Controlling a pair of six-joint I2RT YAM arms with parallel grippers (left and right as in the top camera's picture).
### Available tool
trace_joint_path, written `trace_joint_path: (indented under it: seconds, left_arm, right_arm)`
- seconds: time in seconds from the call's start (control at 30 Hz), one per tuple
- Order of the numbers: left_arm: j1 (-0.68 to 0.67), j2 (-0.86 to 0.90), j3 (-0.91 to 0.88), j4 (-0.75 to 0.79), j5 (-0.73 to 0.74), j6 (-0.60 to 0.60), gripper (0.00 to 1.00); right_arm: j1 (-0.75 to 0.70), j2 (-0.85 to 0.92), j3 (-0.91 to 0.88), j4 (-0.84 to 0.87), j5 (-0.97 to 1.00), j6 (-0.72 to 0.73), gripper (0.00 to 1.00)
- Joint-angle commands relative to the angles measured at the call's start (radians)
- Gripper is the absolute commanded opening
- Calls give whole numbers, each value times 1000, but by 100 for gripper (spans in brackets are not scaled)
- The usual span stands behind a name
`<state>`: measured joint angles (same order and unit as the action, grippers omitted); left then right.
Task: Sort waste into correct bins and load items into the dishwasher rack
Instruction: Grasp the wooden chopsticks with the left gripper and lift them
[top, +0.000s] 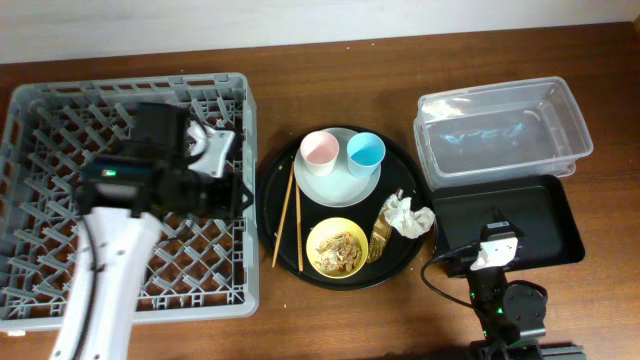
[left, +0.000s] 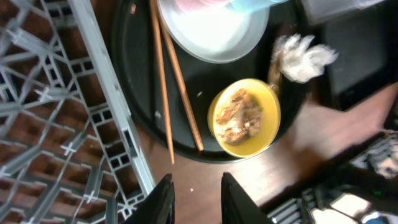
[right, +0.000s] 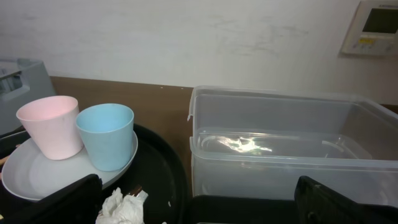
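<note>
The grey dishwasher rack (top: 60, 250) fills the left. On the round black tray (top: 270, 200) a pale plate (top: 335, 180) carries a pink cup (top: 320, 150) and a blue cup (top: 365, 153). Beside them lie chopsticks (top: 285, 215), a yellow bowl (top: 318, 258) of food scraps (top: 340, 250), a gold wrapper (top: 381, 235) and a white napkin (top: 408, 215). My left gripper (top: 240, 195) is nearly closed and empty above the rack's right edge; its wrist view (left: 194, 180) shows bare table between the fingers. My right gripper (right: 198, 186) is open and empty over the black bin tray (top: 530, 225), facing the clear tub (top: 500, 130).
The rack's right wall (left: 112, 93) runs close along the round tray's left side. The clear tub (right: 280, 155) and the black bin tray touch at the right. A cable loops on the table near the right arm's base (top: 500, 300). A wall stands behind the table.
</note>
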<state>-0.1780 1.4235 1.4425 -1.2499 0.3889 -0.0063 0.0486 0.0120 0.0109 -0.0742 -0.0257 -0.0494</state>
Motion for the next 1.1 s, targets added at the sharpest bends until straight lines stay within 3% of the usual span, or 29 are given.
trace_joint_path:
  seconds: [0.0, 0.13, 0.2, 0.23, 0.73, 0.8, 1.07]
  left_arm:
    - [-149, 26, -115, 95, -250, -207, 30]
    - [-296, 54, -182, 189, -381, -259, 35]
    - [-385, 86, -187, 212, -518, -259, 47]
    - [-412, 107, -187, 223, -553, -259, 47]
    - [-452, 460, -187, 360, -608, -264, 45]
    - [-452, 481, -187, 385, -634, -264, 39]
    - [-452, 494, -246, 473, -678, -282, 34]
  right_arm:
    - [3, -6, -5, -4, 5, 2, 99]
    - [3, -6, -5, -4, 5, 1, 99]
    - [3, -6, -5, -4, 5, 1, 99]
    - [3, -6, -5, -4, 5, 1, 99]
    - [3, -6, -5, -4, 5, 2, 99]
    - [3, -6, -5, -4, 5, 1, 99]
    - [3, -6, -5, -4, 5, 2, 99]
